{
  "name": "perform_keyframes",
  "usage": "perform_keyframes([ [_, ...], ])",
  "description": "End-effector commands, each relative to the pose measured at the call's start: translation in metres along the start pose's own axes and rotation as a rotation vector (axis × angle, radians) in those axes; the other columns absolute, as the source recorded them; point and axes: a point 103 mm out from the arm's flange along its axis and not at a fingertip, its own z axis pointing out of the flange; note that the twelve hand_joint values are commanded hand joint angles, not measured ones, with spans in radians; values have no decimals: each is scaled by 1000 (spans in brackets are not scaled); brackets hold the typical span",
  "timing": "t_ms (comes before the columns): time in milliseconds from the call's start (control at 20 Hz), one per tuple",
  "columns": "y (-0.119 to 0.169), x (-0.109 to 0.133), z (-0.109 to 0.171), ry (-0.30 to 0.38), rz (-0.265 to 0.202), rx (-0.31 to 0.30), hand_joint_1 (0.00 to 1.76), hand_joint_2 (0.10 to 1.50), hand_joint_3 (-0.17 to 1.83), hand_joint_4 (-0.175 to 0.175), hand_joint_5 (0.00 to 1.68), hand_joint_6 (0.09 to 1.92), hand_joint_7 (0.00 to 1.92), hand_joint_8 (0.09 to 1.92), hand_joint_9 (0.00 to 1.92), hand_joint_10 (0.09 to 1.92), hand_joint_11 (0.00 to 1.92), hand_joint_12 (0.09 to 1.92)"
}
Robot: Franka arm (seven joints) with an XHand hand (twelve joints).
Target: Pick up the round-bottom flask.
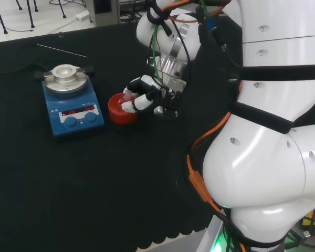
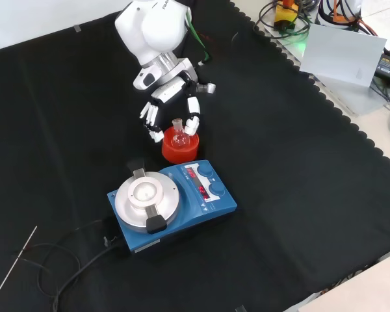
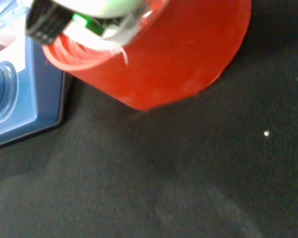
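Small clear round-bottom flask (image 2: 178, 136) with short neck and flared lip, glass tinted red by what lies beneath. Seated upright in a red ring stand (image 2: 179, 149) on the black-clothed tabletop (image 2: 299, 195), just beside a blue hotplate stirrer (image 2: 182, 201). Flanked by the robot hand (image 2: 172, 104), fingers (image 2: 193, 122) spread and slightly bent on either side of the neck, not closed on the glass.

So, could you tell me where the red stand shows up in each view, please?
Head view: red stand at centre-left, just right of the blue hotplate, under the hand.
Front view: upper centre, just above the hotplate.
Wrist view: large, across the top.
Shared landmark: the blue hotplate.
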Motion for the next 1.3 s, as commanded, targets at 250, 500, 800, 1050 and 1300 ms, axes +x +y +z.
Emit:
perform_keyframes([
  [250, 4, 7, -5, 9, -7, -22, 1127, 564, 811, 175, 1284, 728, 591, 805, 686, 878, 316, 1415],
  [500, 3, 11, -9, 15, -17, -27, 1127, 565, 812, 175, 1282, 732, 600, 808, 693, 880, 321, 1415],
  [800, 2, 12, -15, 9, -18, -36, 1121, 572, 819, 175, 1260, 775, 617, 802, 705, 877, 336, 1409],
  [1050, 1, 16, -18, 10, -33, -43, 1121, 570, 826, 175, 1258, 783, 626, 803, 711, 877, 341, 1410],
  [1300, 2, 19, -23, 6, -32, -52, 1122, 566, 834, 175, 1260, 786, 629, 803, 713, 877, 345, 1409],
])
